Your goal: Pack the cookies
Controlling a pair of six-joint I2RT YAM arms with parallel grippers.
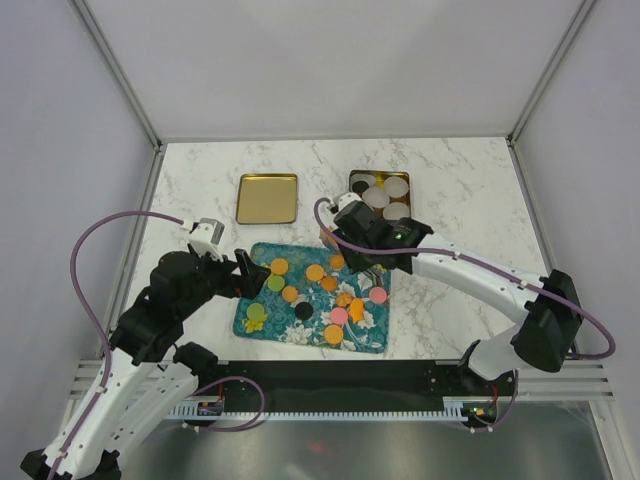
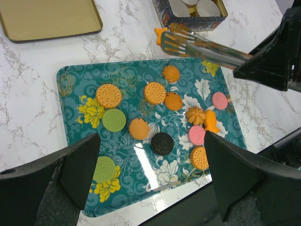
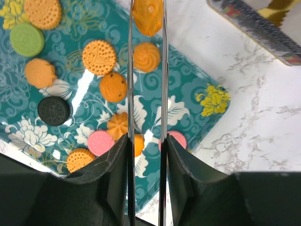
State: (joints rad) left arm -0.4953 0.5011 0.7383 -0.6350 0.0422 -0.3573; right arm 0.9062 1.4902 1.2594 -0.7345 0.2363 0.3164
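Note:
Several cookies lie on the teal flowered tray (image 1: 372,335): orange ones, two green ones (image 2: 114,119), a black one (image 2: 162,143) and two pink ones (image 2: 196,135). My right gripper (image 3: 146,146) is shut on a pair of metal tongs (image 3: 130,84). The tongs' tips pinch an orange cookie (image 3: 147,16), held in the air over the tray's far edge near the tin (image 1: 380,195). The same cookie (image 2: 162,35) shows at the tong tips in the left wrist view. My left gripper (image 2: 150,146) hangs open over the tray's left edge, holding nothing.
The tin at the back right holds white paper cups (image 1: 396,187). A flat gold lid (image 1: 267,198) lies on the marble table to its left. White booth walls close in the table's sides and back.

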